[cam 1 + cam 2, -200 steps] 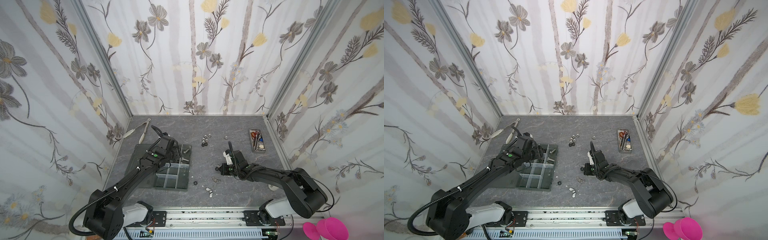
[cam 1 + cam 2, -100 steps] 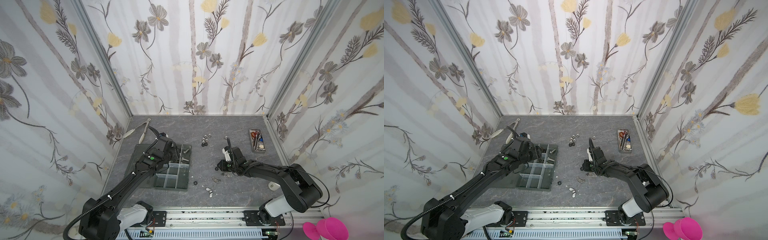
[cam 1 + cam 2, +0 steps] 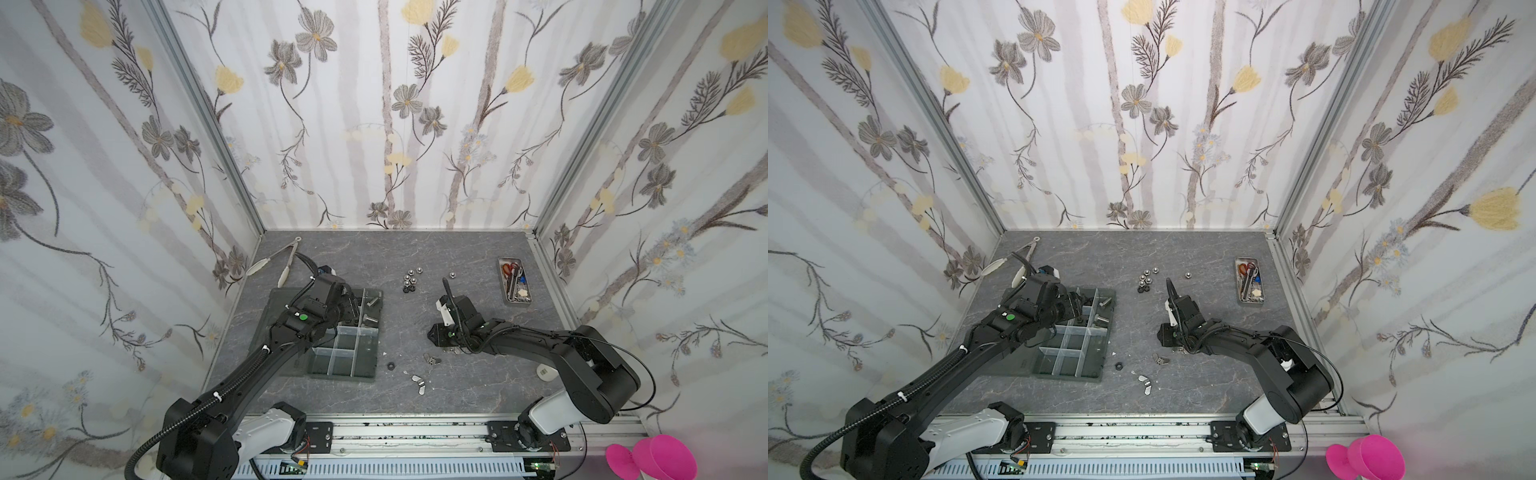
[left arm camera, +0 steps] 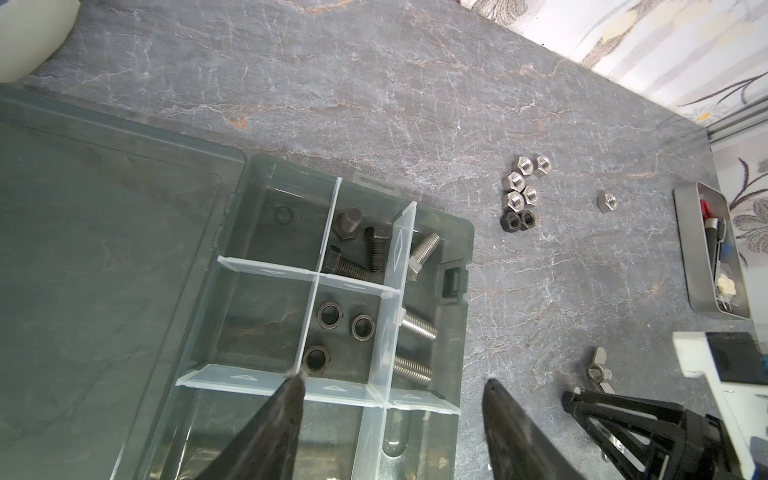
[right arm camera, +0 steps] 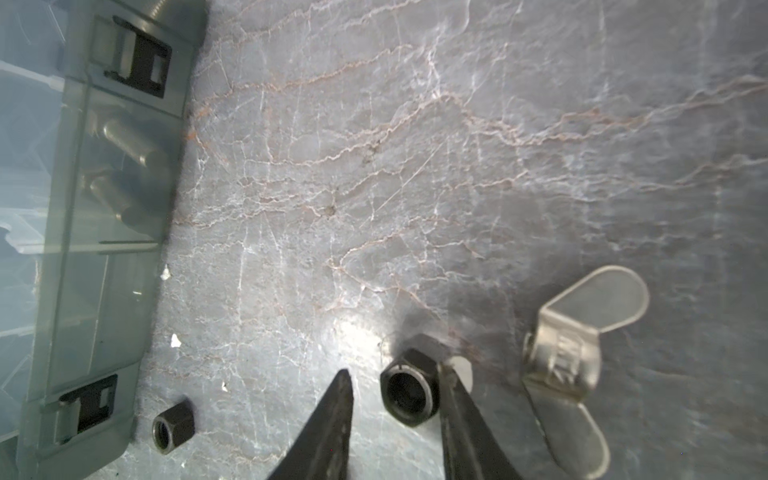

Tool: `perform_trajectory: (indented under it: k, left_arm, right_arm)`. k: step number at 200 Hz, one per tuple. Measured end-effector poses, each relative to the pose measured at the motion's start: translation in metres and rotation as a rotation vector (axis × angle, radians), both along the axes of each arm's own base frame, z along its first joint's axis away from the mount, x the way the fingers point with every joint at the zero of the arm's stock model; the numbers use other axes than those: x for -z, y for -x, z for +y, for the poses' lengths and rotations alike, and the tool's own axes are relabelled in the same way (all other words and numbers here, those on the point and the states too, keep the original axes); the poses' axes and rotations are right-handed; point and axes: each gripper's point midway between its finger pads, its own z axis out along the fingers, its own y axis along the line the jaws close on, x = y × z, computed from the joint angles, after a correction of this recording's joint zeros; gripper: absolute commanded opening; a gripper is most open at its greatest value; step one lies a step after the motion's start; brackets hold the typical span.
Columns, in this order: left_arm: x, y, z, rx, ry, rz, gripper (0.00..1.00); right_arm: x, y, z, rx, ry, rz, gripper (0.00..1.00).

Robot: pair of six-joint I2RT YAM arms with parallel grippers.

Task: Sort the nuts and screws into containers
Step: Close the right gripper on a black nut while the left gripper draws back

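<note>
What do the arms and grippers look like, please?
The left arm and right arm are black with white bases. A ribbed black cable follows the left, which bears a green dot. The left gripper and right gripper are black and tapering.

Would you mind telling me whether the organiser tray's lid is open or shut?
Open: the lid lies flat on the table beside the organiser tray, whose cells stand uncovered.

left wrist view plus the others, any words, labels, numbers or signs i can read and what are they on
No text reads clearly in any view.
organiser tray: raised strip on its rim, too blurred.
clear dividers: moulded triangle marks, no letters.
wing nut: faint stamping, too blurred.
white tag beside right arm: too small.
</note>
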Motion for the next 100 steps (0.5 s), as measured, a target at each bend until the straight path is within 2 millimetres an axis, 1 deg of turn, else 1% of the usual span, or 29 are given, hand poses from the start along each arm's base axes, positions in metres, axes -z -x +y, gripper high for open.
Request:
perform_trajectory:
  k: [26,73,100]
  left_arm:
    - [-0.0001,0.0015,0.001,-0.001,0.0,-0.002,0.68]
    - [0.0029,0.0044,0.003,-0.003,-0.002,0.0,0.69]
    - [0.0043,0.0061,0.0038,-0.003,-0.002,0.001,0.69]
  right_arm:
    - [0.001,0.003,0.0048,-0.017,0.021,-0.003,0.38]
    - [0.0005,0.0035,0.007,-0.029,0.102,-0.036,0.36]
    - [0.0034,0.0046,0.006,-0.031,0.162,-0.05,0.35]
